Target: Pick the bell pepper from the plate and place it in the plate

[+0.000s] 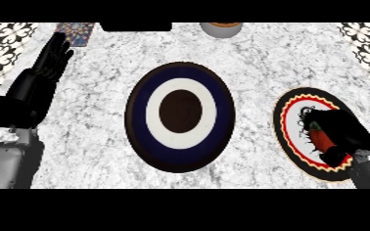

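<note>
Red bell pepper (pixel 318 138) sits on the patterned plate (pixel 292 127) at 3 o'clock, right hand (pixel 345 136) over it, fingers curled round it already. Dark blue plate (pixel 145 127) lies toward 9 o'clock from there. Left hand (pixel 52 57) rests open at 10 o'clock on the marble surface (pixel 253 58).

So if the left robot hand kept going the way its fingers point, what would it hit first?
Likely the patterned box at the counter's far edge: the left robot hand rests open, fingers pointing up-right towards it. Depth is unclear.
</note>
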Controlling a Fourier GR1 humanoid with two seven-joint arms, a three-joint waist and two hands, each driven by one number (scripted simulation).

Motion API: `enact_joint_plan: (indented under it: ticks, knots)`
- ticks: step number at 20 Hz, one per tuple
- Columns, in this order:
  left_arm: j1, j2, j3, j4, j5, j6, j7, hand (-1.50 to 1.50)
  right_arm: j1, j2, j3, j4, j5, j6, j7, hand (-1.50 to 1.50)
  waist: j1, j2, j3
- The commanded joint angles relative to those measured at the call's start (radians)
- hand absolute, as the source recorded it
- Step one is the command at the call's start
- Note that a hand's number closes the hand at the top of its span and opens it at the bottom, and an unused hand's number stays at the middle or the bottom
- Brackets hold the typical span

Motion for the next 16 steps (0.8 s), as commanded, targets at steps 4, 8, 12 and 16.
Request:
enact_joint_plan:
  ticks: [4, 8, 12, 16]
  knots:
    - [0.074, 0.019, 0.043, -0.013, 0.013, 0.001, -0.005, 0.00, 0.306, 0.120, -0.237, -0.013, -0.113, -0.277, 0.190, 1.50, -0.084, -0.011, 0.012]
    - [0.053, 0.003, 0.020, -0.043, -0.001, 0.008, 0.003, 0.00, 0.461, 0.195, -0.251, -0.213, -0.076, -0.466, 0.218, 1.50, -0.040, -0.002, 0.010]
    - [0.019, -0.029, -0.018, -0.009, -0.043, 0.023, -0.006, 0.00, 0.626, 0.242, -0.205, -0.469, -0.076, -0.495, 0.198, 1.50, -0.019, 0.005, 0.010]
    - [0.018, -0.005, 0.004, -0.050, -0.024, 0.011, 0.024, 0.00, 0.705, 0.255, -0.179, -0.699, -0.161, -0.515, 0.112, 1.50, -0.015, 0.002, 0.010]
